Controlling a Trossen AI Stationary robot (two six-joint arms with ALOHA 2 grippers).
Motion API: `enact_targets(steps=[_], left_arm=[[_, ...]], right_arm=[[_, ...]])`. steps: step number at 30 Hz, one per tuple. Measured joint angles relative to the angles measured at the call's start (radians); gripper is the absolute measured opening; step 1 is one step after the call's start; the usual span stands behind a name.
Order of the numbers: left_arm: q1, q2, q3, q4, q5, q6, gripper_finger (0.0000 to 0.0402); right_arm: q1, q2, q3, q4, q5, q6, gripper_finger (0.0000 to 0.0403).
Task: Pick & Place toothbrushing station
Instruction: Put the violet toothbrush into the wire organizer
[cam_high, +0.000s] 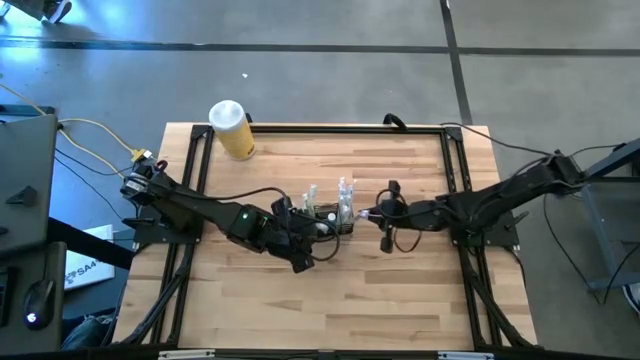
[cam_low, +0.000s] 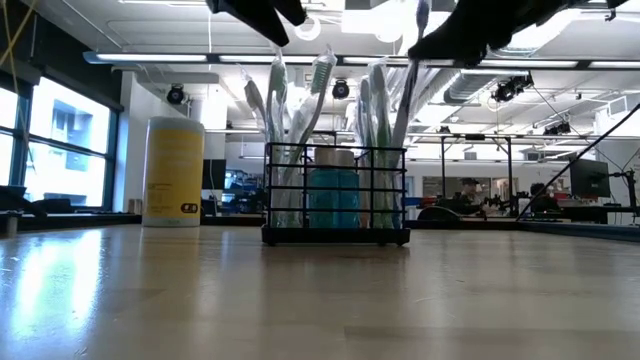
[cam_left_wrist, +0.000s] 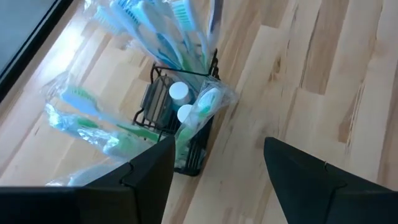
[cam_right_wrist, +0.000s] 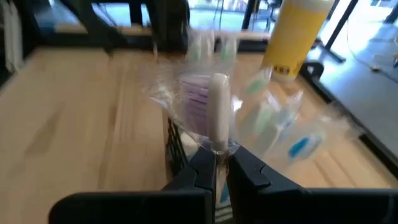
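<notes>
Room first: beyond the table the low view shows a long hall with strip lights (cam_low: 300, 57) on the ceiling, tall windows (cam_low: 60, 140) on the left and desks with monitors (cam_low: 590, 180) far off on the right; the floor (cam_high: 330, 70) around the table is grey concrete. Pale wooden planks make up the table (cam_high: 330, 300), framed by black rails.

Both dark arms reach in over the middle of it. The left gripper (cam_high: 318, 243) sits just left of the caddy (cam_high: 335, 218) with its jaws partly open and nothing between them; in its own wrist view the mesh box lies just past the fingers (cam_left_wrist: 149, 174).

The right gripper (cam_right_wrist: 216, 163) comes from the right, its jaws clenched on a wrapped toothbrush (cam_right_wrist: 217, 112) that stands in the caddy.

At the far left edge stands a yellow canister (cam_high: 234, 130) with a white lid, well apart from the rest.

The black mesh caddy rests upright near the table's centre, holding plastic-wrapped toothbrushes (cam_low: 285, 130) and two blue bottles (cam_low: 334, 195).
</notes>
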Motion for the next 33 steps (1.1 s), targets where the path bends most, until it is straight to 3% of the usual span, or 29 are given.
enact_targets(steps=[15, 24, 27, 33], left_arm=[[-0.034, 0.000, -0.001, 0.000, -0.017, -0.019, 0.0237], [-0.049, 0.001, -0.001, -0.009, -0.028, -0.019, 0.0237], [-0.054, 0.001, -0.001, -0.008, -0.028, -0.020, 0.0237], [-0.055, 0.001, -0.001, -0.030, -0.020, -0.033, 0.0237]], right_arm=[[-0.117, 0.155, 0.000, -0.001, -0.167, 0.100, 0.0008], [-0.161, 0.176, 0.000, -0.007, -0.230, 0.135, 0.0013], [-0.155, 0.176, 0.000, -0.003, -0.221, 0.152, 0.0034], [-0.154, 0.148, -0.001, -0.007, -0.222, 0.158, 0.0115]])
